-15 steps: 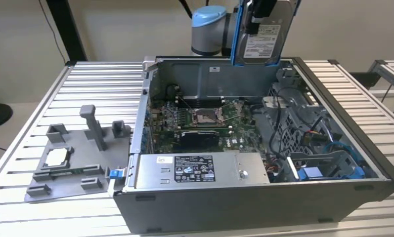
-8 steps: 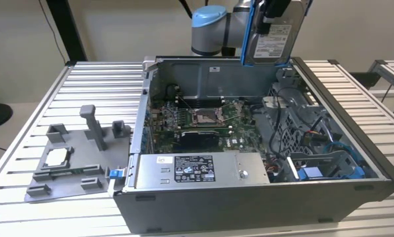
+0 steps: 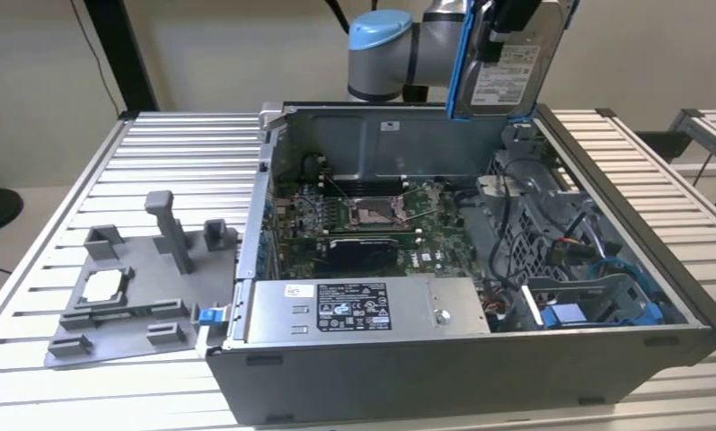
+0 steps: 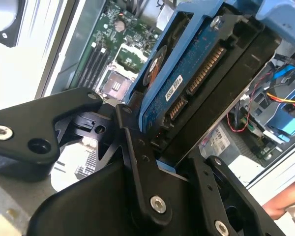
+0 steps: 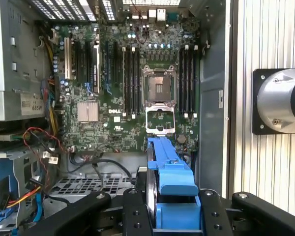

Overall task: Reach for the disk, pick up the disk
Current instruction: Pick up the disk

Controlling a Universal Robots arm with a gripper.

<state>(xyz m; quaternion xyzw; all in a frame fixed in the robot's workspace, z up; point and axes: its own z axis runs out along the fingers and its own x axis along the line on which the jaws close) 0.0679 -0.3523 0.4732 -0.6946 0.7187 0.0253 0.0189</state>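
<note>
The disk (image 3: 510,74), a silver drive with a white label and a blue frame along its edge, hangs upright above the back right corner of the open computer case (image 3: 454,377). My gripper (image 3: 510,22) is shut on it from above. In the second wrist view the disk (image 4: 187,78) shows its blue circuit side and connector, clamped between the black fingers (image 4: 137,162) of the gripper (image 4: 174,152). In the first wrist view the disk's blue frame (image 5: 172,182) sticks out from the gripper (image 5: 174,214), high over the motherboard (image 5: 132,88).
Inside the case lie the motherboard (image 3: 364,220), a long silver box with a black-and-white sticker (image 3: 358,310) and blue drive bays (image 3: 597,310) with cables. A grey fixture (image 3: 130,287) holding a small square chip sits on the slatted table (image 3: 166,153) at the exterior view's left.
</note>
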